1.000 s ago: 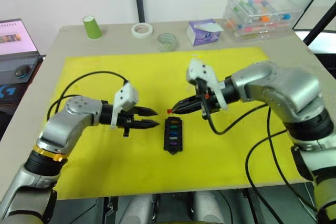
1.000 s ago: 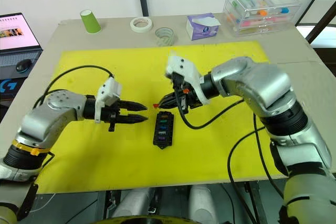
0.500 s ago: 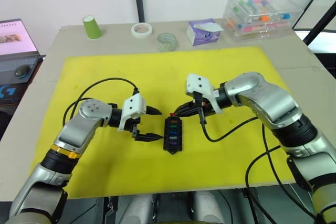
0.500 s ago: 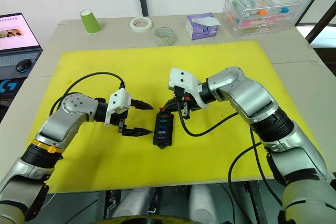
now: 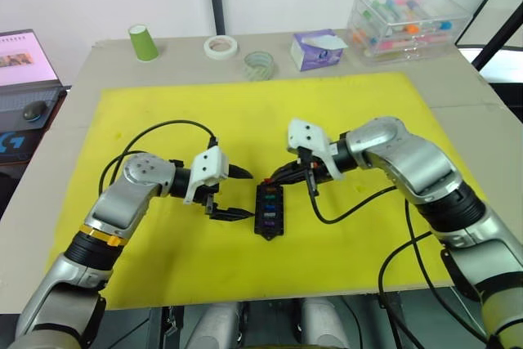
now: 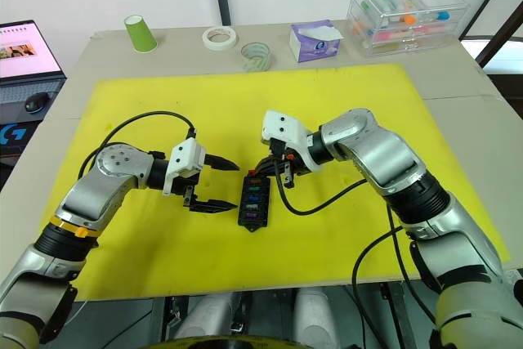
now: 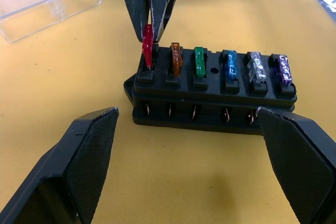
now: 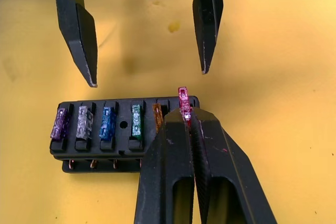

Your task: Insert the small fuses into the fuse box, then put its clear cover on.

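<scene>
Right gripper (image 7: 150, 24) clenched on the red fuse (image 7: 148, 51), held upright with its blades pointing down so as to drop straight into the end slot of the fuse box (image 7: 210, 95). Fuse tip sat just at that slot's mouth, probably not yet pressed home, since it stood taller than its neighbours. Beside it, further along from the pinching fingertips, five fuses already seated in a row: orange (image 7: 176, 59), green (image 7: 198, 61), blue (image 7: 230, 64), grey-clear (image 7: 255, 66) and purple (image 7: 282, 68).

Left gripper (image 5: 231, 194) spread wide, grasping nothing, one finger (image 7: 79, 150) just past the red-fuse end of the box, the other at its long side by the grey-clear fuse, neither touching it. Likely poised that way to steady the box and stop it sliding on the yellow mat (image 5: 359, 104) under the downward push.

Clear cover (image 7: 47, 3) lay on the mat beyond the box from the left fingers, well apart from both grippers, untouched and kept out of the way until the last slot was filled.
</scene>
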